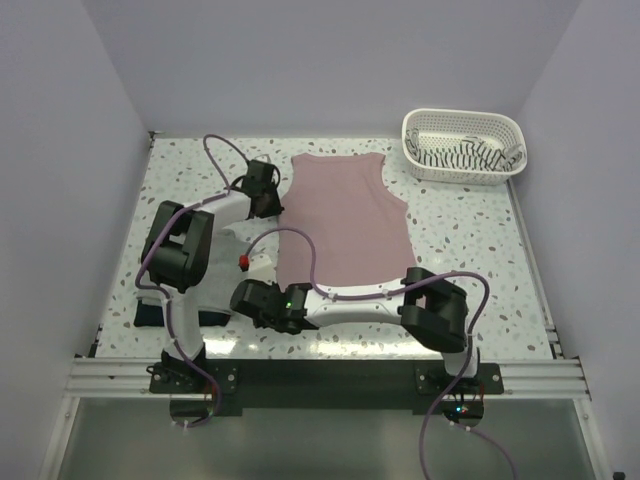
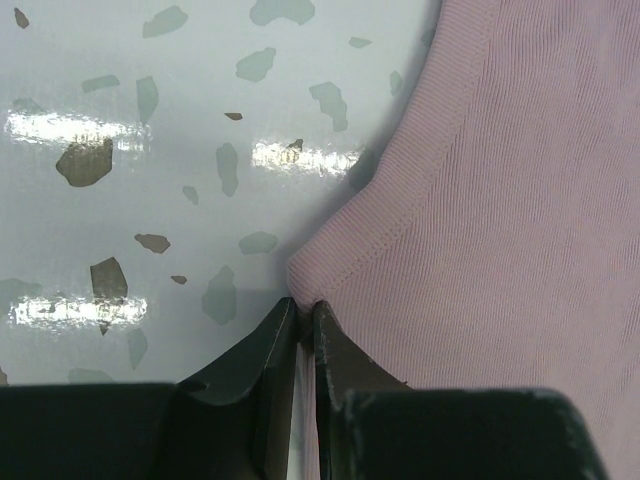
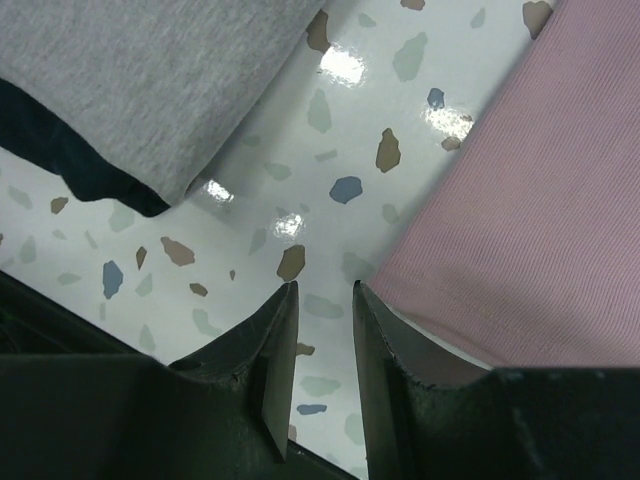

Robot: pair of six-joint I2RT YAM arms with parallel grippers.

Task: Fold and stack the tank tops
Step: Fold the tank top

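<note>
My left fingers (image 2: 305, 310) are pressed together on the edge of the pink top (image 1: 340, 220), pinching it where its armhole curve comes to a point on the top's 9 o'clock side. The pink top lies spread flat in the middle of the bench (image 1: 470, 260), straps toward 12 o'clock and hem toward 6 o'clock.

My right fingers (image 3: 325, 292) stand a little apart with nothing between them, only speckled bench showing in the gap. They are low over the bench just beside the pink top's hem corner at about 7 o'clock. From the wrist view I cannot tell whether one finger touches the cloth.

The grey top (image 3: 150, 80) lies folded on the navy top (image 3: 60, 150), near the right fingers, at the bench's 8 o'clock side and partly under my left arm.

The striped top (image 1: 460, 153) sits crumpled inside the basket (image 1: 465, 112), which stands at the bench's 1 o'clock corner, close beside the pink top.
</note>
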